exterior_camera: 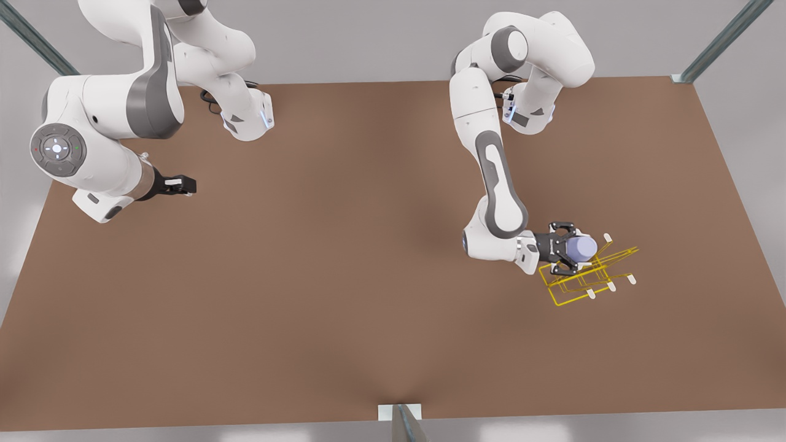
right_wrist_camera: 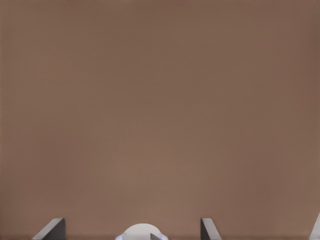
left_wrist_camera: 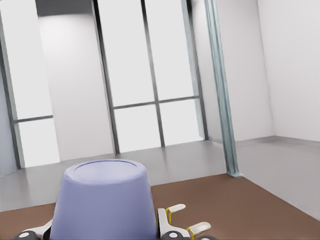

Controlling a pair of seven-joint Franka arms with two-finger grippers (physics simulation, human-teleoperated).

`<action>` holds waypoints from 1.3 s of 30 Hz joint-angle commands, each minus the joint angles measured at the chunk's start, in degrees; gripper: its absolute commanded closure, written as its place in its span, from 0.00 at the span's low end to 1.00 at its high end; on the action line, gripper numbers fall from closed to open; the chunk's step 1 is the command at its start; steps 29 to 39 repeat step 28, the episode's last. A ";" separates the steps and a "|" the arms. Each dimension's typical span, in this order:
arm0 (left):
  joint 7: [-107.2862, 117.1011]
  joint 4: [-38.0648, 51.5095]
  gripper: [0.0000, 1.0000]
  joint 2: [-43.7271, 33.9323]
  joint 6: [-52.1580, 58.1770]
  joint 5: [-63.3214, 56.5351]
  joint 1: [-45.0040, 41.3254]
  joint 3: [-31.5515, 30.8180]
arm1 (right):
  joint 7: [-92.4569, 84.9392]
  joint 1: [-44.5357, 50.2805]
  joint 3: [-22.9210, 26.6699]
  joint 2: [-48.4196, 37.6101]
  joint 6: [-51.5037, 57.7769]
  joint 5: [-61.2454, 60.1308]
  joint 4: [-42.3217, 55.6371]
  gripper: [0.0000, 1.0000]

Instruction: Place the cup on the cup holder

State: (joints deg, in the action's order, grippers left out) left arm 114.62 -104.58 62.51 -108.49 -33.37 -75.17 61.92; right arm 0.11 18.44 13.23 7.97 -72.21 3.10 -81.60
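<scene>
Left hand (exterior_camera: 562,248) is closed on the small lavender-blue tapered cup (exterior_camera: 580,247), held upside down directly over the thin yellow wire cup holder (exterior_camera: 586,276) with white-tipped pegs on the brown table (exterior_camera: 344,276). Step in hand: placement; next move likely needs the cup's mouth aligned on a peg before letting go. Right hand (exterior_camera: 184,184) waits well apart, fingers parted, nothing held.

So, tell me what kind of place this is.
Likely a simulated robot test cell: a bare brown table, metal frame posts against blank walls, and just the cup in the left gripper over the cup holder.
</scene>
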 commanded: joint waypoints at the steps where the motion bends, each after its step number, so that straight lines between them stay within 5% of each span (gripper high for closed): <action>1: 1.05 -0.10 0.09 -0.19 -1.20 -0.29 0.02 0.04 | -0.28 0.02 0.04 -0.06 -0.03 -0.02 0.04 0.00; 2: 1.05 -0.10 0.00 -0.28 -1.11 -0.29 0.02 -0.13 | -0.28 0.02 0.04 -0.06 -0.03 -0.02 0.04 0.00; 6: 0.26 -0.37 0.00 -2.74 -0.93 -0.29 0.11 0.13 | -0.20 0.02 0.04 0.03 -0.03 -0.02 -0.05 0.00; 11: -13.87 -0.37 0.00 -21.96 5.38 2.68 -2.69 0.66 | -0.28 -0.07 0.04 0.03 0.06 -0.02 -0.05 0.00; 13: -61.54 17.88 0.00 -28.06 25.49 35.42 -1.65 6.61 | -0.28 -0.07 0.04 0.03 0.06 -0.02 -0.05 0.00; 15: -100.88 28.37 0.00 -28.14 36.59 46.55 3.88 8.57 | -0.28 0.02 0.04 0.03 -0.03 -0.02 -0.05 0.00; 16: -117.14 30.22 0.00 -32.79 37.04 47.35 10.21 3.58 | -0.28 0.02 0.04 0.03 0.05 -0.02 -0.05 0.00; 18: -122.18 32.86 0.00 -43.17 35.02 30.65 44.03 -43.43 | -0.28 0.02 0.04 0.03 -0.03 -0.02 -0.05 0.00; 20: -114.38 29.79 0.00 -45.90 29.75 29.50 62.16 -63.67 | -0.28 -0.07 0.04 0.03 -0.03 -0.02 -0.05 0.00; 26: -106.09 44.02 0.00 -41.68 43.72 32.40 61.55 -64.91 | -0.28 -0.07 0.04 0.03 -0.21 0.15 0.21 0.00; 39: -106.09 43.23 0.00 -41.77 41.43 32.58 61.63 -64.73 | 0.07 0.02 0.13 0.03 -0.74 0.94 0.83 0.00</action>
